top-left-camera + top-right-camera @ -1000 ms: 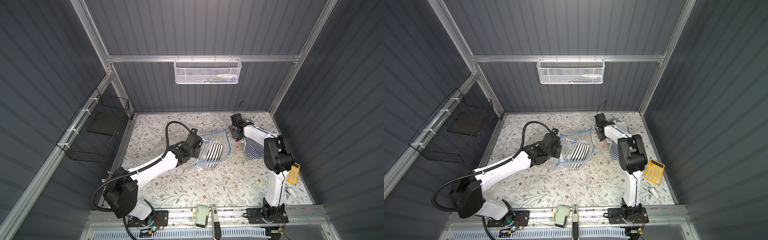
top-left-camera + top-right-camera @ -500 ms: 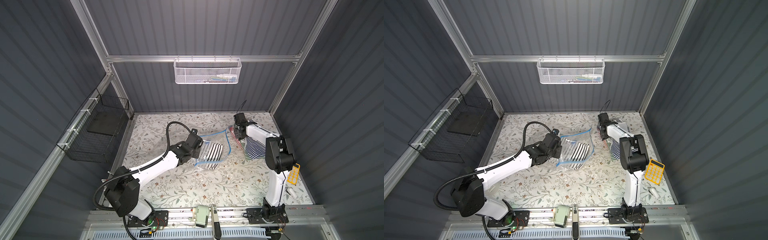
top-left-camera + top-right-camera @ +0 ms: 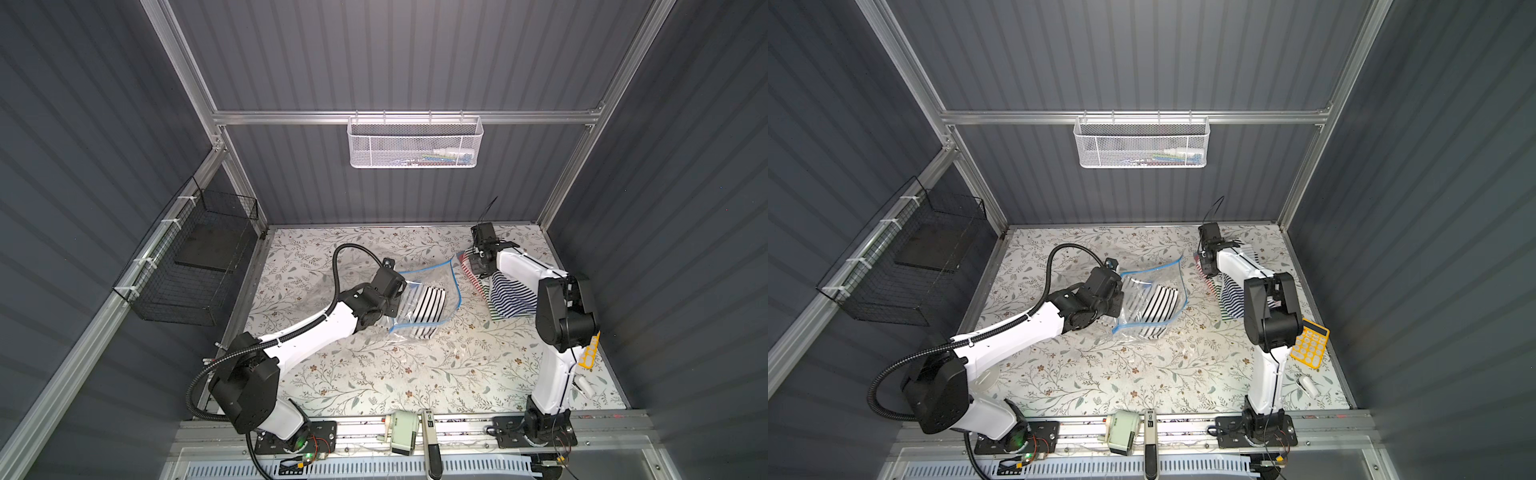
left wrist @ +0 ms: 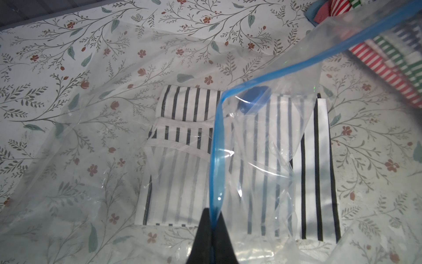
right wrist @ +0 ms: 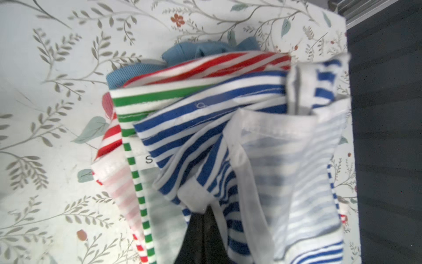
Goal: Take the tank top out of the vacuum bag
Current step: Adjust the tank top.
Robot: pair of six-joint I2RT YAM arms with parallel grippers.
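The left gripper (image 4: 212,225) is closed on the blue zip strip (image 4: 215,146) of the vacuum bag (image 3: 449,286); the black-striped tank top (image 4: 180,173) lies inside this bag. Beside the bag, the right gripper (image 5: 202,219) pinches a blue-striped garment (image 5: 205,128).

Both arms pair white shells on the long links with blocky black joint housings. The left arm (image 3: 316,332) carries a ribbed black hose (image 3: 335,278); the right arm (image 3: 552,374) shows only thin black wires. Each base is a black plate screwed onto the rail (image 3: 457,428), with red wires at the rail's edge and a green light at the left base. The left gripper (image 4: 212,219) has matte black wedge fingers.
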